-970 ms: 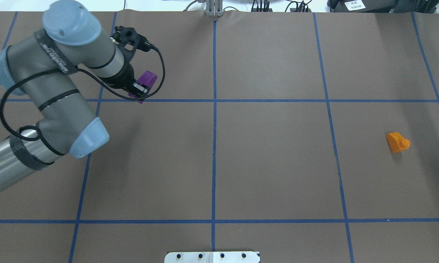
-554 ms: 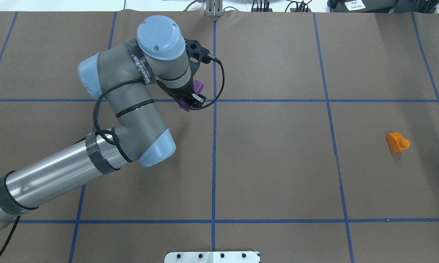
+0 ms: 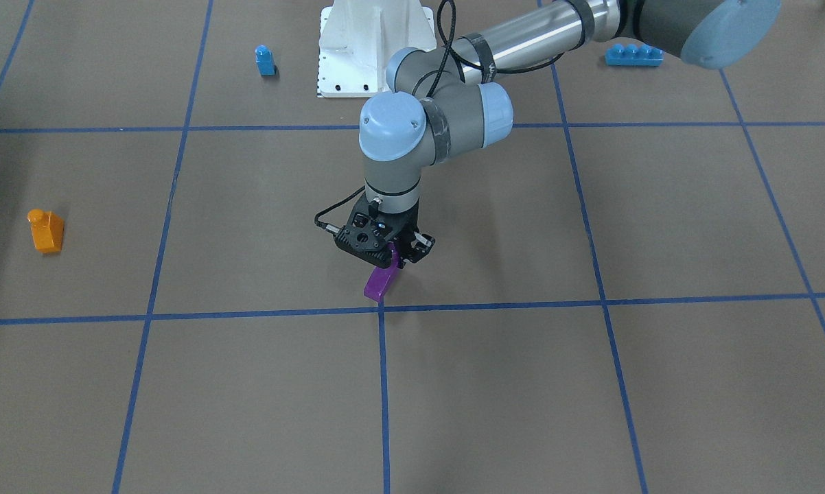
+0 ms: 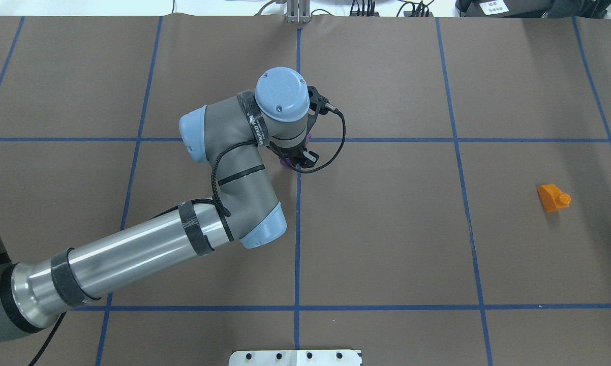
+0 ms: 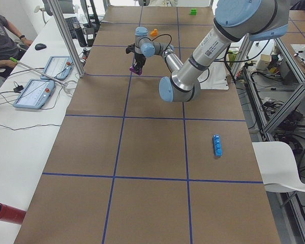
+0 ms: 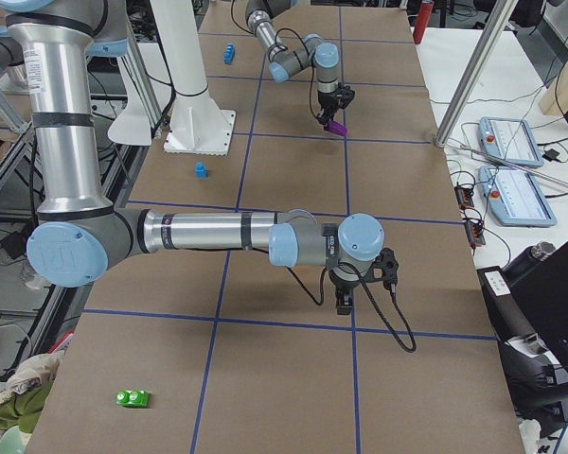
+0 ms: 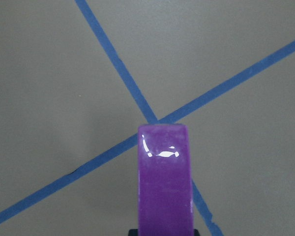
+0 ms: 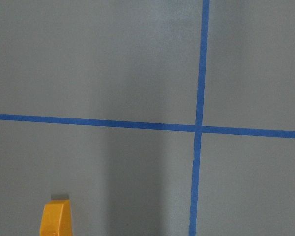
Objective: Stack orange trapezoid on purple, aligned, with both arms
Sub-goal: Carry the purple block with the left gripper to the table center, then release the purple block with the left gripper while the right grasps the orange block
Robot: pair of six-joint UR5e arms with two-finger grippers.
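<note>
My left gripper (image 3: pixel 393 259) is shut on the purple block (image 3: pixel 379 281) and holds it low over the table's middle tape crossing. The block fills the lower middle of the left wrist view (image 7: pixel 164 182) and barely shows under the wrist from overhead (image 4: pixel 285 162). The orange trapezoid (image 4: pixel 553 197) lies alone far to the right, stud toward the right; it also shows in the front view (image 3: pixel 45 232) and at the bottom left of the right wrist view (image 8: pixel 54 219). My right gripper (image 6: pixel 344 301) shows only in the exterior right view, so I cannot tell whether it is open.
A small blue one-stud block (image 3: pixel 265 60) and a long blue brick (image 3: pixel 633 55) lie near the white base pedestal (image 3: pixel 375 44). A green block (image 6: pixel 133 398) lies at the table's right end. Blue tape lines grid the brown table.
My left arm has swung right with the purple block, from the square just left of the centre line to the centre tape crossing. The orange trapezoid has not moved.
</note>
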